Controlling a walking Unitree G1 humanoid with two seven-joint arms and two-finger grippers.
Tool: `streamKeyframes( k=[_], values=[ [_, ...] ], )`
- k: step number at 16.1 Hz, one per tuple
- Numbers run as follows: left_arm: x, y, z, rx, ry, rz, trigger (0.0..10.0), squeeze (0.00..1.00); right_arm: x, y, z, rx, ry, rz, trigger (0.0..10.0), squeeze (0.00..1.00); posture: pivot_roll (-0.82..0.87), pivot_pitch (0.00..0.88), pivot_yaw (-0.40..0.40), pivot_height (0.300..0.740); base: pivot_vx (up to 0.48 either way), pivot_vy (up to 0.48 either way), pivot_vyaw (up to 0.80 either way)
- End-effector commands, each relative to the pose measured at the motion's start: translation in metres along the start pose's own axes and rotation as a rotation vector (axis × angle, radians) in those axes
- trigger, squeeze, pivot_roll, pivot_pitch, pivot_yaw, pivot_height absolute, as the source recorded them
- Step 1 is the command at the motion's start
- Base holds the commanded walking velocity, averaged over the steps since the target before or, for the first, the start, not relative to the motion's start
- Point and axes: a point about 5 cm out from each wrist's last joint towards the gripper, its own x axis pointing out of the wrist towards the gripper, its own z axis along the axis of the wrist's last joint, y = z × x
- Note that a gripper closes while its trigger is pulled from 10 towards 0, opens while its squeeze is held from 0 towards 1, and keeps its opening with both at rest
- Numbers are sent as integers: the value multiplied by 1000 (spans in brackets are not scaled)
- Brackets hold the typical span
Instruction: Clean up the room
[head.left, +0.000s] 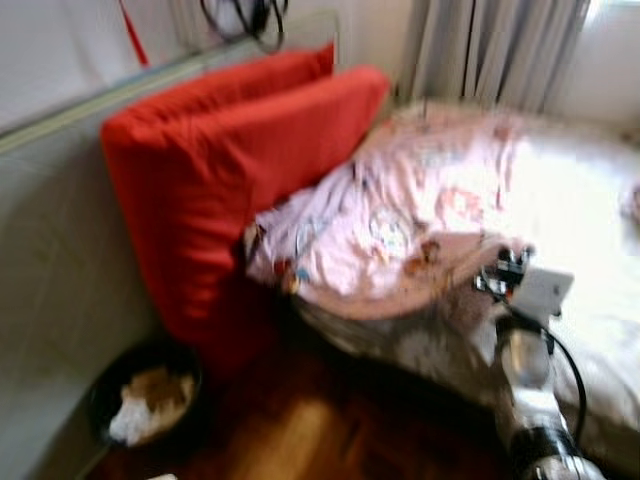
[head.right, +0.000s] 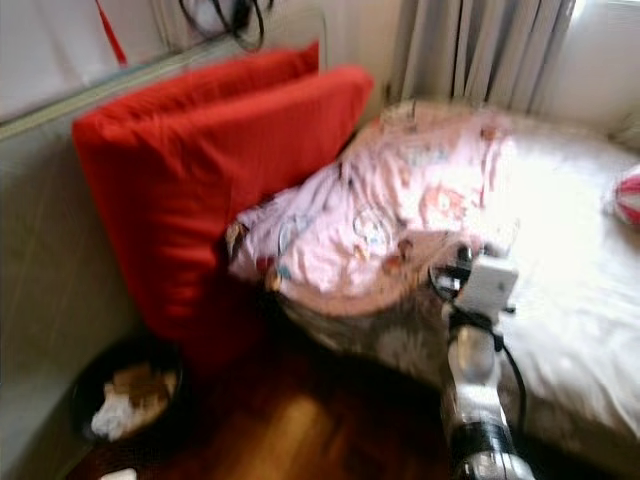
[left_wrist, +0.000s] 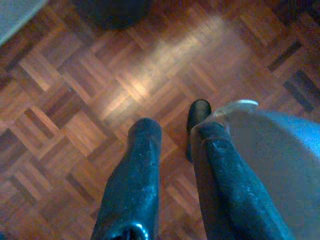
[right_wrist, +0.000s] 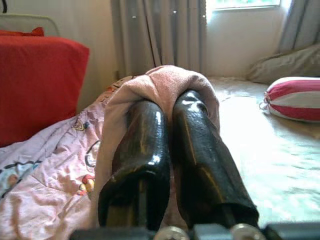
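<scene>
Between the jaws: your right gripper (right_wrist: 167, 150) pinches a fold of the pink quilt (right_wrist: 165, 82), on the bed (head.right: 580, 300).
Beside them: red cushions (head.left: 230, 170); striped pillow (right_wrist: 295, 97) beyond.
Left gripper (left_wrist: 172, 150): slightly spread over parquet (left_wrist: 75, 100), a blue-grey object (left_wrist: 280, 160) alongside.
Floor: dark bin (head.left: 140, 400).

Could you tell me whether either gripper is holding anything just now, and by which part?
The right gripper is shut on the pink blanket, pinching a fold at its edge. The left gripper hangs over the wooden floor, holding nothing.
</scene>
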Motion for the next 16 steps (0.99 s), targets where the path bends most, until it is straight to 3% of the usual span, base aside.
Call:
streamKeyframes(
  k=[1, 6, 9, 16],
  values=[
    [-1, -1, -7, 11, 30, -4, 10000, 0, 3, -9, 7, -15, -24, -47, 10000, 0, 80, 0, 44, 740, 0, 0, 0],
    [-1, -1, -7, 15, 34, -5, 10000, 0, 6, -23, 17, -117, -68, -120, 10000, 0, 77, 0, 47, 740, 0, 0, 0],
    [-1, -2, -7, 28, 35, -14, 10000, 0, -2, -29, -4, -69, 61, -159, 10000, 0, 78, 0, 46, 740, 0, 0, 0],
    [-1, -3, -7, 30, 34, -17, 10000, 0, -29, -50, -52, -176, 360, -249, 10000, 0, 80, 0, 43, 740, 0, 0, 0]
  ],
)
